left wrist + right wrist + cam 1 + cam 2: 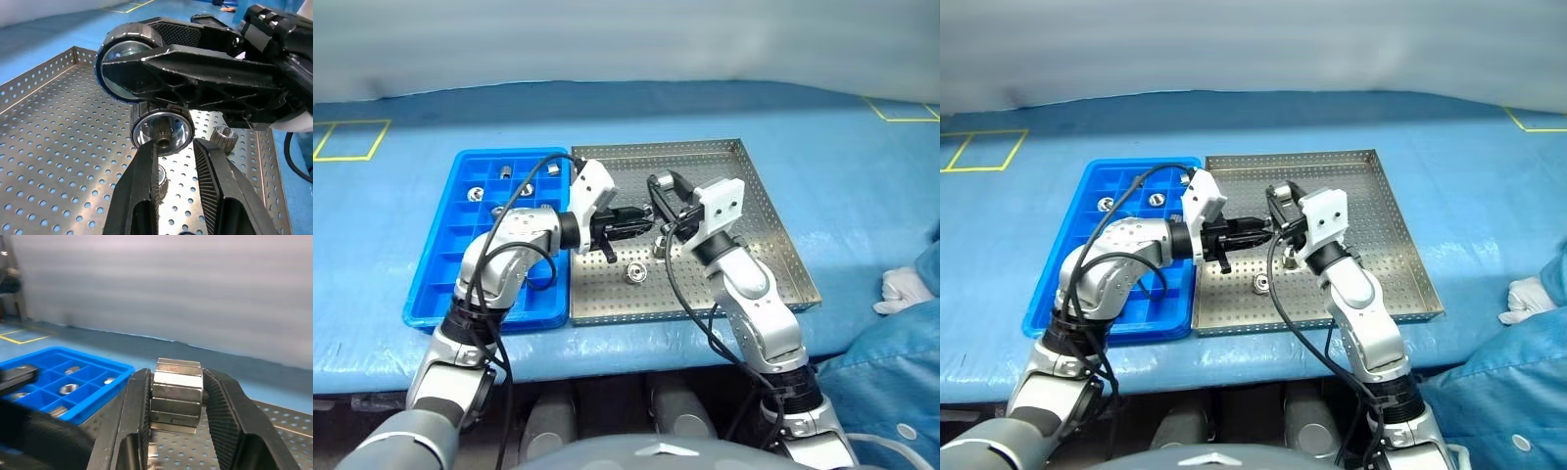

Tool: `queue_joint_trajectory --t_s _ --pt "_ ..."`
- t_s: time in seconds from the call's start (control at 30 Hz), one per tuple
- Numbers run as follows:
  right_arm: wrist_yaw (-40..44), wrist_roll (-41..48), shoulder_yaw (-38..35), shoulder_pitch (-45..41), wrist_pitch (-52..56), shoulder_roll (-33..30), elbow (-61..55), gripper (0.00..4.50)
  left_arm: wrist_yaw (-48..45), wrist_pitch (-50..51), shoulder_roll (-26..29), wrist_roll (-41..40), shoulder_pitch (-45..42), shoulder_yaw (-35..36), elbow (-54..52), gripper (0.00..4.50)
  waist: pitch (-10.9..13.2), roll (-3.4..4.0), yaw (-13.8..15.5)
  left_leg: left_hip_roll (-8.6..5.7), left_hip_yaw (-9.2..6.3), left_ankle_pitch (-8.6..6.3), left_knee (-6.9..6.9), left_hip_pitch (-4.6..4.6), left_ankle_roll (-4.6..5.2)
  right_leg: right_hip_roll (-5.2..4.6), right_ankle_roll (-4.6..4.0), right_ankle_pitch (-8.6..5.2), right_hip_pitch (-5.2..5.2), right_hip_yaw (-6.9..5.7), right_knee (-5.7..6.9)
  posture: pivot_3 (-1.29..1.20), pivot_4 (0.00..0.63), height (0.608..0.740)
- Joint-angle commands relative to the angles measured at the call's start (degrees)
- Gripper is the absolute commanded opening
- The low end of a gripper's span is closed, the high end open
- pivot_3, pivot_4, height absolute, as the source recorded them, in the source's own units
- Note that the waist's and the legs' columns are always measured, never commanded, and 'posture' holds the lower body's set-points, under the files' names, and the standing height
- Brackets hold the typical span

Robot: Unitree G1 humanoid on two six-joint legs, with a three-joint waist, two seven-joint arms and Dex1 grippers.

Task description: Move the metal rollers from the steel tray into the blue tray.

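Note:
The steel tray [773, 255] lies beside the blue tray [440, 284], which is on its left. My right gripper [176, 382] is shut on a metal roller [177, 387] and held up over the steel tray's middle. My left gripper [176, 147] reaches in from the left just under it, its fingertips [149, 152] closed on a second metal roller [161, 129]. The two grippers nearly touch [651, 211]. Two loose rollers [633, 271] [659, 247] lie on the perforated floor below. A few rollers [506, 170] sit in the blue tray's far compartments.
Both trays rest on a blue-covered table with yellow tape marks [352, 137] at the far corners. A white glove [906, 284] and blue fabric [891, 372] are at the right edge. Black cables loop over the left arm above the blue tray.

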Motion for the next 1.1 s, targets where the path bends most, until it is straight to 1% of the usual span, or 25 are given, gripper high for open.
queue_joint_trajectory --t_s 0.03,0.13,0.23,0.3,0.37,0.4,0.47,0.53,0.6,0.67,0.73,0.83,0.87,0.97,1.1 --pt "-2.6 -3.0 -4.1 -1.7 -5.5 0.4 -1.1 1.28 1.2 4.6 -0.7 -3.6 0.8 0.8 -2.3 0.83 0.0 -0.06 0.3 0.00 0.01 0.00 0.01 -0.03 0.00 -0.01 0.04 0.01 -0.02 0.01 -0.02 -0.08 0.150 0.740" --pt "-4.1 -5.4 -5.2 -2.1 -7.7 1.2 0.0 1.28 2.6 6.8 -1.6 -5.9 1.3 3.0 -3.0 0.83 0.0 -0.05 0.2 0.04 -0.01 0.00 -0.02 -0.02 0.00 0.05 0.04 0.01 -0.04 -0.01 0.01 -0.08 0.150 0.740" --pt "-3.9 -5.2 -5.8 -2.2 -7.2 1.9 0.2 1.28 5.0 5.2 -1.3 -5.3 1.8 3.9 -3.8 0.83 0.0 -0.05 0.2 0.08 -0.02 0.00 -0.03 0.05 0.00 0.09 -0.01 -0.01 -0.02 -0.01 0.06 -0.07 0.150 0.740" --pt "-1.2 -1.7 -5.7 -1.6 -4.1 2.0 -0.6 1.28 6.5 1.7 -0.4 -3.7 2.3 4.6 -4.6 0.83 0.0 -0.05 0.1 0.07 0.00 0.00 -0.01 0.06 0.00 0.08 -0.02 -0.01 -0.01 0.01 0.06 -0.07 0.150 0.740" --pt "2.3 1.1 -4.6 0.1 1.3 0.6 -2.5 1.28 9.0 -1.3 1.1 -1.4 2.4 5.5 -5.4 0.83 0.0 -0.05 0.2 0.07 0.00 0.00 -0.01 0.06 0.00 0.08 -0.03 -0.01 0.00 0.02 0.05 -0.06 0.150 0.740" --pt "3.6 1.5 -4.0 1.1 3.6 -0.4 -3.5 1.28 9.7 -2.4 2.3 -0.5 2.4 6.1 -5.9 0.83 0.0 -0.05 0.4 0.07 0.00 0.00 -0.01 0.06 0.00 0.08 -0.03 -0.01 0.00 0.02 0.04 -0.06 0.150 0.740" --pt "6.7 3.3 -2.8 3.6 9.9 -3.0 -6.6 1.28 10.3 -5.5 6.5 2.1 3.1 7.5 -7.3 0.83 0.0 -0.05 0.7 0.07 -0.02 0.00 -0.05 0.05 0.00 0.07 -0.07 -0.03 -0.01 0.01 0.05 -0.06 0.150 0.740" --pt "9.6 5.8 -2.1 5.2 13.6 -4.8 -9.2 1.28 10.6 -7.7 9.2 3.3 3.9 8.1 -8.0 0.83 0.0 -0.05 0.8 0.08 -0.01 0.00 -0.12 0.06 0.00 0.07 -0.11 -0.06 -0.03 0.01 0.04 -0.04 0.150 0.740" --pt "15.8 11.3 -0.8 7.4 16.7 -7.3 -12.8 1.28 9.4 -11.2 13.2 5.2 5.9 9.0 -8.9 0.83 0.0 -0.04 1.1 0.08 0.00 0.00 -0.13 0.05 0.00 0.07 -0.14 -0.08 -0.05 0.01 0.03 -0.04 0.150 0.740" --pt "20.4 14.7 0.3 8.7 18.3 -9.5 -15.3 1.28 8.7 -13.5 15.5 6.0 7.6 9.8 -9.4 0.83 0.0 -0.04 1.3 0.08 -0.01 0.00 -0.15 0.05 0.00 0.06 -0.14 -0.09 -0.05 -0.01 0.01 -0.03 0.150 0.740" --pt "25.9 18.2 1.9 9.9 19.3 -12.0 -17.9 1.28 8.5 -11.8 17.6 5.2 9.2 11.2 -9.8 0.83 0.1 -0.06 1.7 0.09 -0.01 -0.01 -0.13 0.05 -0.01 0.05 -0.14 -0.10 -0.04 -0.04 0.01 -0.02 0.150 0.740" --pt "29.5 20.4 2.8 10.1 19.9 -14.0 -19.1 1.28 9.5 -9.4 19.8 5.8 11.3 12.1 -10.1 0.83 0.1 -0.11 2.1 0.09 -0.01 -0.01 -0.07 0.05 -0.01 0.03 -0.14 -0.10 -0.02 -0.07 0.01 -0.01 0.150 0.740" --pt "29.6 20.3 2.8 10.0 20.1 -14.5 -19.1 1.28 10.9 -8.2 20.2 6.5 11.7 12.2 -9.9 0.83 0.1 -0.13 2.2 0.10 -0.01 -0.01 -0.06 0.05 -0.01 0.03 -0.14 -0.10 -0.02 -0.08 0.01 0.00 0.150 0.740" --pt "28.3 18.7 2.9 9.2 19.9 -14.0 -17.7 1.28 18.2 -3.5 18.7 9.8 11.5 12.8 -7.9 0.83 0.2 -0.26 2.8 0.09 0.00 -0.01 0.00 0.06 -0.01 0.01 -0.13 -0.10 0.00 -0.10 0.01 0.01 0.150 0.740" --pt "27.4 18.0 2.9 8.5 19.5 -13.3 -17.0 1.28 23.0 0.6 19.0 13.7 12.6 10.9 -7.2 0.83 0.2 -0.34 3.1 0.09 -0.04 -0.01 -0.02 0.03 -0.02 0.01 -0.13 -0.10 -0.01 -0.15 0.01 0.02 0.150 0.740"
